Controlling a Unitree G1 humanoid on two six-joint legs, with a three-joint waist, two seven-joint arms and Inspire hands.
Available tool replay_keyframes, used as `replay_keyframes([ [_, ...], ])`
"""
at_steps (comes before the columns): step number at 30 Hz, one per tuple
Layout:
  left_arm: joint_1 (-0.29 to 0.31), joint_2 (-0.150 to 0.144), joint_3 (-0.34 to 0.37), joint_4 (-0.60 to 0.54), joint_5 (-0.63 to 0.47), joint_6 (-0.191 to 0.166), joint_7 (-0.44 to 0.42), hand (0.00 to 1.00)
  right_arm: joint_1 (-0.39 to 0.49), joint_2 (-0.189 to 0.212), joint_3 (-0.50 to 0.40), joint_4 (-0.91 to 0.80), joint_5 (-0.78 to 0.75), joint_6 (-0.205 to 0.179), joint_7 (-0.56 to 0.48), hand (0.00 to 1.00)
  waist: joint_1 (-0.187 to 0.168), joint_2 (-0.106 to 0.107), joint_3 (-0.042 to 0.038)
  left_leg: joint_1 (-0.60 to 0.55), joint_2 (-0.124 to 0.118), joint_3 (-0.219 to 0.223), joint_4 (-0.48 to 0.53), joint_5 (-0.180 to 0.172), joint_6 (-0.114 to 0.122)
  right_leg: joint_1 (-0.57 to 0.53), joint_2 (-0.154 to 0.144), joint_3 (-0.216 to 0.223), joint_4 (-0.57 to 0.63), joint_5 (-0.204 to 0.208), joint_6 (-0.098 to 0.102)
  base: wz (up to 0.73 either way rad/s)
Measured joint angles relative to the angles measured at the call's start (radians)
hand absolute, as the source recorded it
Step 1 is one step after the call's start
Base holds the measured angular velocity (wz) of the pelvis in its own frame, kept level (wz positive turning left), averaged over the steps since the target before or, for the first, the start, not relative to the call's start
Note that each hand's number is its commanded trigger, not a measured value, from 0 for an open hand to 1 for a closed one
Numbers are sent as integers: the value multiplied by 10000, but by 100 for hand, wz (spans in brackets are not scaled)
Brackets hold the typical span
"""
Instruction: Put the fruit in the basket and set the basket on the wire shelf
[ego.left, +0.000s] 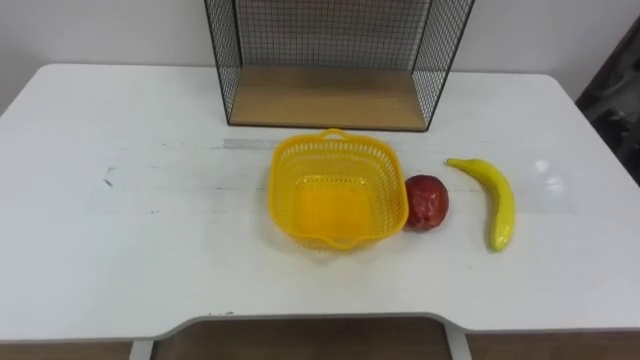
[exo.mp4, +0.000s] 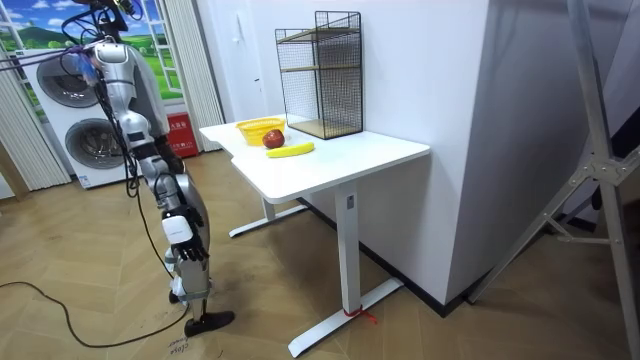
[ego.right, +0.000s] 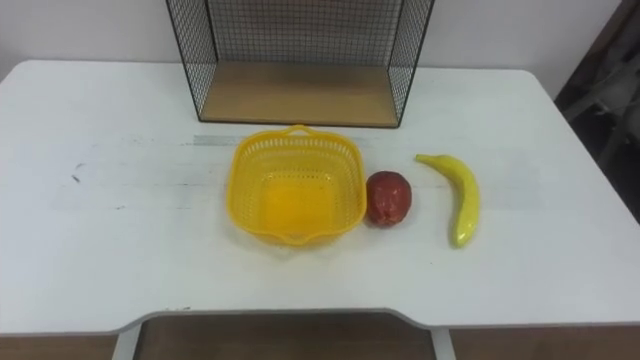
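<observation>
Robot stands on the wood floor at the table's long front side, on the room view's left. Hands (exo.mp4: 158, 160): too small there to tell whether they are wide, narrow or holding anything.

White table (ego.left: 120, 230): carries all items.

Wire shelf (ego.left: 330, 95): upright at the table's far edge, black mesh walls, wooden floor board.

Yellow basket (ego.left: 290, 160): upright on the table, just in front of the shelf and apart from it.

Banana (ego.left: 495, 195): lying on the table, right of the basket, well apart from it.

Red fruit (ego.left: 426, 202): on the table between basket and banana, touching the basket's right wall, near the banana without touching it.
</observation>
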Motion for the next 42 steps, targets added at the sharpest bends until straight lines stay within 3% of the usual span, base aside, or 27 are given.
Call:
replay_keyframes([
  [4, 284, -93, 728, 9, 3, -3, 143, 0, -134, -21, -1774, -175, 1565, 117, -426, 0, -336, -20, -17, 25, 1, -40, -11, -1, -1, 50, 0, -26, -1, -12, -1, 4],
  [6, 429, -84, 1154, -1, 0, 0, 301, 0, -116, -86, -2503, -296, 2536, 117, -904, 0, -411, -94, -62, 39, 0, -31, -5, -1, -1, 46, -4, -25, 27, -14, -3, 0],
  [10, 578, 23, 1249, -36, 0, 0, 383, 0, -193, -113, -3339, -674, 3116, 115, -1712, 0, -493, -200, -119, 43, -16, -10, 24, 0, 0, 18, -27, -44, 66, -12, -2, 0],
  [12, 645, 74, 1248, -156, -72, 0, 376, 0, -404, -186, -3999, -1165, 3203, 107, -2435, 0, -547, -235, -115, 93, -32, -4, 31, 1, 2, 7, -36, 12, 148, -16, 3, -5],
  [15, 621, 155, 1253, -264, -87, -12, 342, 0, -567, -474, -4212, -2157, 3713, 35, -3224, 0, -671, -223, -108, 113, -34, -13, 20, 4, 7, -3, -31, 23, 179, -13, 1, -1],
  [18, 599, 163, 1239, -315, -38, -64, 285, 0, -703, -729, -4241, -3458, 3678, -357, -4033, 0, -671, -176, -93, 71, -24, 26, -28, 3, 5, -134, -11, 95, 201, -20, -5, -5],
  [22, 659, 156, 1238, -407, 11, -186, 244, 0, -856, -785, -4379, -5537, 3588, -748, -5090, 0, -566, -212, -89, -88, -24, 138, -1, 5, 5, -447, 1, 242, 434, -50, -24, -14],
  [26, 661, 179, 1200, -626, 132, -202, 224, 0, -989, -787, -4341, -8001, 2409, -1009, -5953, 0, -440, -313, 13, -210, -35, 156, 20, 8, 7, -605, 2, 307, 485, -53, -21, -4],
  [30, 642, 308, 758, -650, 153, -212, 219, 0, -987, -883, -3567, -9458, 1203, -1199, -6492, 0, -380, -392, 43, -244, -33, 146, 20, 8, 7, -625, 6, 294, 442, -54, -19, 0],
  [32, 627, 336, 626, -657, 150, -233, 83, 0, -972, -886, -3186, -10080, 192, -1213, -6495, 0, -276, -401, 7, -311, -29, 147, 44, 8, 7, -627, 15, 296, 340, -46, -20, 0],
  [37, 614, 330, 240, -882, 243, -160, -204, 0, -934, -897, -2383, -11319, -723, -1195, -5994, 0, -134, -373, -28, -426, -22, 149, 35, 8, 7, -775, 20, 298, 355, -35, -29, 0],
  [42, 612, 331, 61, -917, 331, -167, -452, 0, -988, -921, -1495, -11989, -1845, -1190, -4452, 0, -114, -322, -42, -413, -5, 127, 36, 9, 5, -748, 25, 251, 368, -30, -37, 2],
])
